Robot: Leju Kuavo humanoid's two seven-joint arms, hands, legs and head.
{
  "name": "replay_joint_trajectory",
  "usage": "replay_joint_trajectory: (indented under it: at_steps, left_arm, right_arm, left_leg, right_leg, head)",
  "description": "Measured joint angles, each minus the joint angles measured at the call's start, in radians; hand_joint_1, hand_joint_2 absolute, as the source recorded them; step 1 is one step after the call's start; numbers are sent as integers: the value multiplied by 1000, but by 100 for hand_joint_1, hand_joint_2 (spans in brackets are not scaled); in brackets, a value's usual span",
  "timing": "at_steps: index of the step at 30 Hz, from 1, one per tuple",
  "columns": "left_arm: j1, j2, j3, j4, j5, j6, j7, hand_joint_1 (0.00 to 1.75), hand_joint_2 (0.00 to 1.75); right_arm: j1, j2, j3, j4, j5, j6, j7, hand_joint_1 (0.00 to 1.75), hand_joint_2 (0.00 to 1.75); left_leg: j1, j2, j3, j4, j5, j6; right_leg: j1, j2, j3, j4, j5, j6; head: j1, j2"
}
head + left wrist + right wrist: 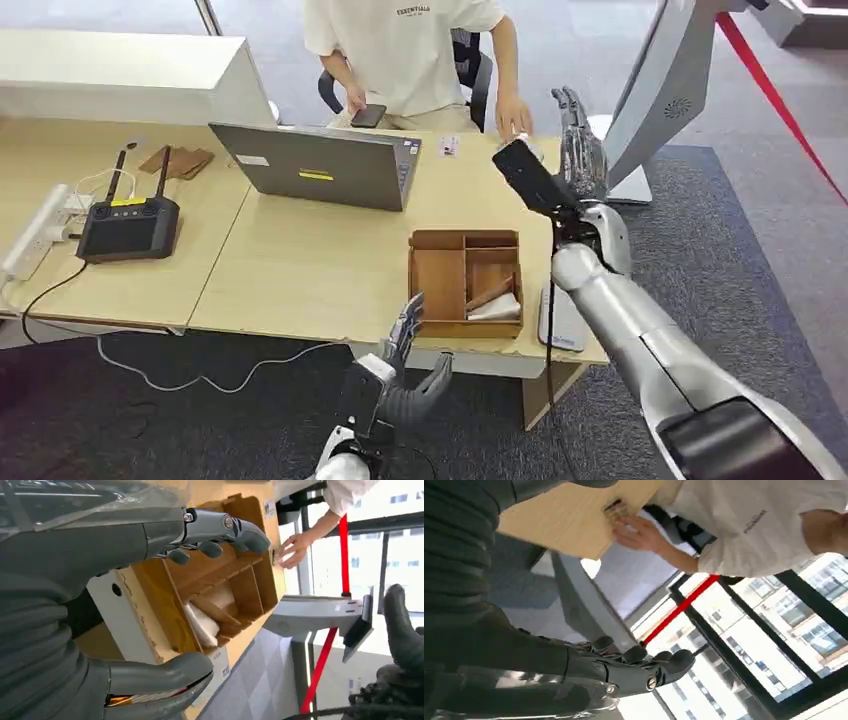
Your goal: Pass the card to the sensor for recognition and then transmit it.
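card (450, 146) flat on table (320, 270), orientation unclear

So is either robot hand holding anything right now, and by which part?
The left hand is open and holds nothing. The right hand is raised beside the grey stand; it holds nothing.
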Motion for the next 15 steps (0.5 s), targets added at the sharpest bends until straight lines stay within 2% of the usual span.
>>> replay_joint_trajectory:
  at_steps: [2, 4, 5, 10, 15]
  left_arm:
    - [12, 8, 5, -6, -3, 38, 0, 0, 175]
    - [26, 19, 10, -20, -6, 87, 3, 0, 175]
    - [34, 25, 13, -31, -8, 98, 6, 0, 175]
    - [68, 55, 27, -74, -13, 109, 16, 0, 175]
    - [83, 67, 37, -84, -19, 102, 12, 0, 175]
  right_arm:
    - [78, -1, -29, -97, -209, -24, -81, 0, 175]
    - [177, -11, -44, -217, -378, -42, -125, 0, 175]
    - [234, -20, -49, -289, -423, -45, -139, 0, 175]
    - [501, -60, -51, -561, -517, -37, -176, 0, 175]
    - [668, -78, -52, -743, -528, -32, -242, 0, 175]
  left_leg:
    - [0, 0, 0, 0, 0, 0]
    - [1, 0, 0, 0, -1, 0]
    - [1, 0, 0, 0, -1, 0]
    - [1, -1, 0, 0, -2, 0]
    - [1, 0, 0, -1, -2, 0]
  right_leg:
    - [0, 0, 0, 0, 0, 0]
    - [1, 0, 0, 0, -1, 0]
    - [1, 0, 0, 0, -1, 0]
    - [0, 0, 0, -1, -2, -1]
    - [1, 0, 0, -1, -2, -1]
  head:
    - [0, 0]
    - [0, 0]
    - [0, 0]
    - [0, 0]
    - [0, 0]
